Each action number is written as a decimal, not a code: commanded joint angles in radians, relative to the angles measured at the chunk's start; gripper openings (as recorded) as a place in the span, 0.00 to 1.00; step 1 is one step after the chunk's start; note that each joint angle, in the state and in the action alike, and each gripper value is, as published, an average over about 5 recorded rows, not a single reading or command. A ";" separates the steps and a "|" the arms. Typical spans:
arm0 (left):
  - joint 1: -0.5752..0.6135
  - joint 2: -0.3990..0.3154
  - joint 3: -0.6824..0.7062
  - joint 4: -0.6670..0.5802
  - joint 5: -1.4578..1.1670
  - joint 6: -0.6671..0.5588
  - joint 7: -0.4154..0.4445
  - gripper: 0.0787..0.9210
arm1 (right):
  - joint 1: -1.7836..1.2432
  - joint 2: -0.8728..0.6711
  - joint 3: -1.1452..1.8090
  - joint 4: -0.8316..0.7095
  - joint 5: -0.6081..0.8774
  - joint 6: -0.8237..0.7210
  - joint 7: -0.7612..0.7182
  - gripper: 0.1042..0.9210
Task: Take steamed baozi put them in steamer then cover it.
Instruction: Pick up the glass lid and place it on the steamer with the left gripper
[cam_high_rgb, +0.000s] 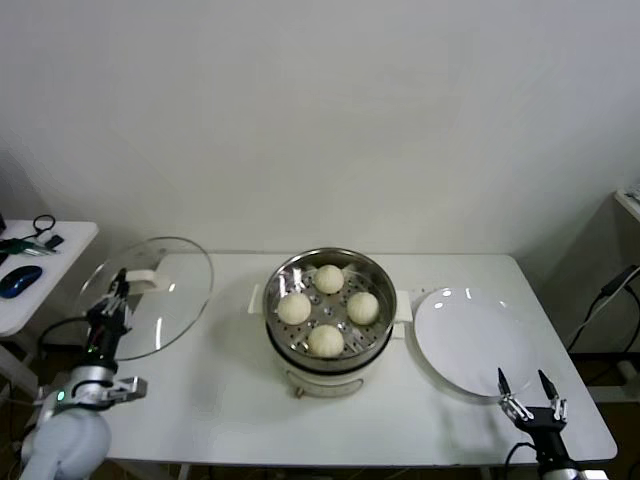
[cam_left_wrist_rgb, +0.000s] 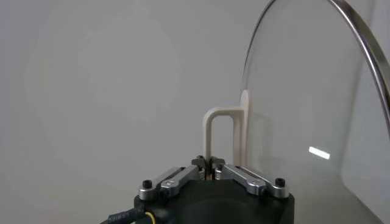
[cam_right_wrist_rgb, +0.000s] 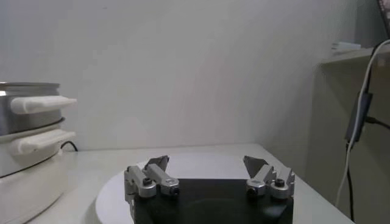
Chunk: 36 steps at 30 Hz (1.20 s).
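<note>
Four cream-white dough buns (cam_high_rgb: 328, 309) already inside shiny steel steamer basket (cam_high_rgb: 372, 268). Left gripper (cam_high_rgb: 118, 292) clamped on clear glass lid's (cam_high_rgb: 175, 290) cream handle (cam_left_wrist_rgb: 224, 137), apparently raised tilted, ready for covering. Right gripper (cam_high_rgb: 533, 392) parked wide open, empty, beside white round plate (cam_high_rgb: 470, 335).

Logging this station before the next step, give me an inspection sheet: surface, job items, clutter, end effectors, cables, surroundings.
Surface: white table, bare apart from the items below.
Job's things: four steamed baozi in the uncovered steamer; glass cover tilted at the table's left end.
Clutter: empty white plate right of the steamer.
End effectors: left end effector shut on the cover's handle; right end effector open, empty, at the plate's near edge.
Cables: dark cable hanging at far right; black cord on the side table.
Surroundings: plain white wall; side table at left with a blue mouse.
</note>
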 joint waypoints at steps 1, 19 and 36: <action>-0.053 0.057 0.170 -0.270 -0.020 0.272 0.161 0.06 | 0.010 -0.002 -0.005 -0.003 -0.023 -0.003 0.010 0.88; -0.310 -0.253 0.768 -0.208 0.505 0.494 0.415 0.06 | 0.068 -0.002 -0.020 -0.042 -0.029 -0.018 0.030 0.88; -0.378 -0.431 0.898 0.044 0.587 0.517 0.383 0.06 | 0.063 -0.023 -0.009 -0.049 0.002 0.005 0.042 0.88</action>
